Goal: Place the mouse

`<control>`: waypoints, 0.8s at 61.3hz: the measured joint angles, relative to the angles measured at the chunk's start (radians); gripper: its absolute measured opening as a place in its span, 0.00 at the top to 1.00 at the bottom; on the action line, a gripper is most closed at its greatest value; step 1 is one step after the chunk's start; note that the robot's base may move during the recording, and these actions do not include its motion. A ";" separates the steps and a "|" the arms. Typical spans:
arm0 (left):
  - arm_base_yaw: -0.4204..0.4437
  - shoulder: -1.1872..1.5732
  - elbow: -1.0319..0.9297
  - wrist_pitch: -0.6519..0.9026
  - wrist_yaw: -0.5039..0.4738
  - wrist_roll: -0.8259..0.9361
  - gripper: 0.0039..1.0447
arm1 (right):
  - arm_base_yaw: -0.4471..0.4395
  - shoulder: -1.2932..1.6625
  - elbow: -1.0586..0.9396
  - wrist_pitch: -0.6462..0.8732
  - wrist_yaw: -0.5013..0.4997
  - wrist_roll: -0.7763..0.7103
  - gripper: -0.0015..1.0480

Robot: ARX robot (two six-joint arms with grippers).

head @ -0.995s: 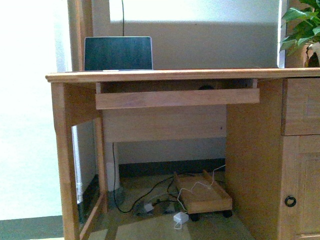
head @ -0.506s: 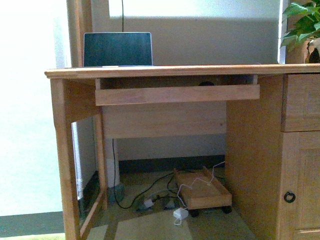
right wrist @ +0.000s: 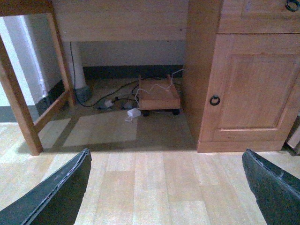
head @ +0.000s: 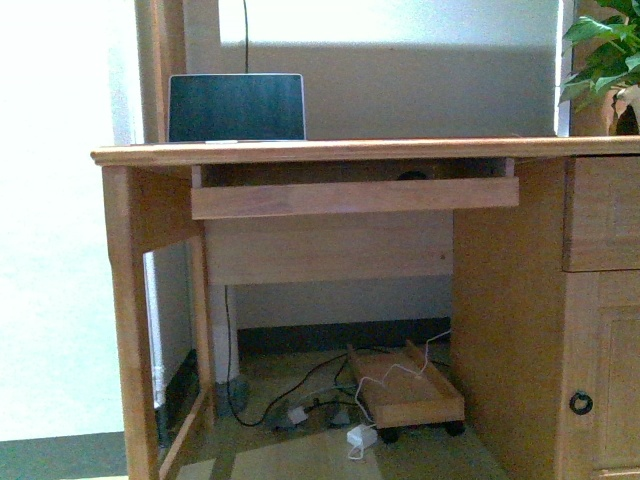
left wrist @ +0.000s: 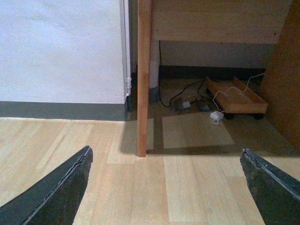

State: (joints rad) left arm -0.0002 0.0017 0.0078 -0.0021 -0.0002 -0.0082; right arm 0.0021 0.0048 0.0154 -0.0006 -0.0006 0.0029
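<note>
A small dark rounded shape, the mouse, just shows above the front board of the pull-out tray under the wooden desk top; most of it is hidden by that board. Neither arm appears in the front view. In the left wrist view my left gripper stands open over bare wooden floor, facing the desk's left leg. My right gripper is also open and holds nothing, low over the floor in front of the desk's knee space. The mouse shows in neither wrist view.
A laptop stands open at the back left of the desk top, and a plant at its right end. A cabinet with drawer and door fills the desk's right side. A wheeled wooden stand and cables lie underneath.
The front view shifted a little half a second ago, with the desk higher in the picture, and is back where it was. Nothing on the desk has moved.
</note>
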 joint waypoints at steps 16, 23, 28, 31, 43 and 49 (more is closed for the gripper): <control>0.000 0.000 0.000 0.000 0.000 0.000 0.07 | 0.000 0.000 0.000 0.000 0.000 0.000 0.07; 0.000 0.000 0.000 0.000 0.000 0.000 0.07 | 0.000 0.000 0.000 0.000 0.000 0.000 0.07; 0.000 0.000 0.000 0.000 0.000 0.000 0.07 | 0.000 0.000 0.000 0.000 0.000 0.000 0.07; 0.000 0.000 0.000 0.000 0.000 0.000 0.07 | 0.000 0.000 0.000 0.000 0.000 0.000 0.07; 0.000 0.000 0.000 0.000 0.000 0.000 0.07 | 0.000 0.000 0.000 0.000 0.000 0.000 0.07; 0.000 0.000 0.000 0.000 0.000 0.000 0.07 | 0.000 0.000 0.000 0.000 0.000 0.000 0.07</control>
State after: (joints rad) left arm -0.0002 0.0017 0.0078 -0.0021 -0.0002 -0.0082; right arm 0.0021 0.0044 0.0154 -0.0006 -0.0006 0.0029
